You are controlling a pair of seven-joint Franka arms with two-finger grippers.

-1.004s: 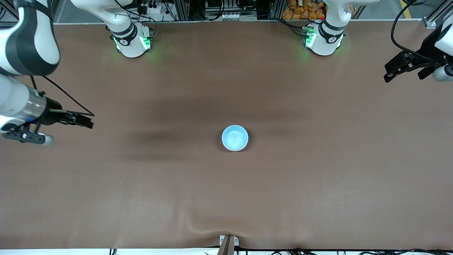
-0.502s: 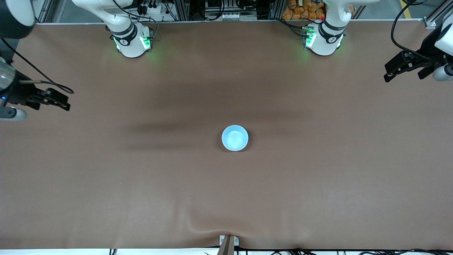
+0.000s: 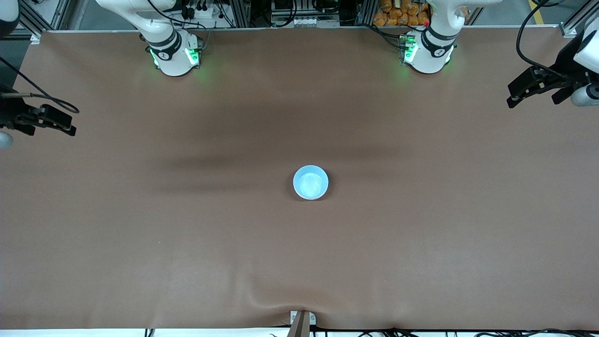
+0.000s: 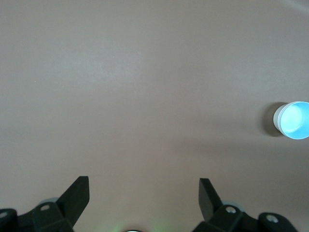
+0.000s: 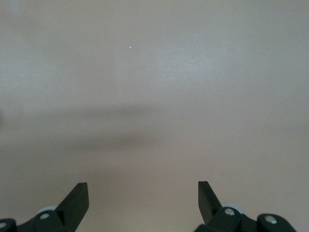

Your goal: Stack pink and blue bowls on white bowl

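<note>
Blue bowl (image 3: 310, 182) mid-table, well apart from both open-jawed grippers.

- Two glossy white round arm bases (image 3: 174, 54) carry black ring bands and glowing green lights.
- Matte black two-finger right gripper (image 3: 58, 124) trails a thin black cable (image 3: 40, 95).
- Matte black left gripper (image 3: 526, 89) shows wedge-shaped fingers (image 4: 77, 195) with silver screws.

Front camera high, facing robots; wrist cameras look down at table (image 3: 421, 262); left shares blue bowl (image 4: 293, 120)
</note>
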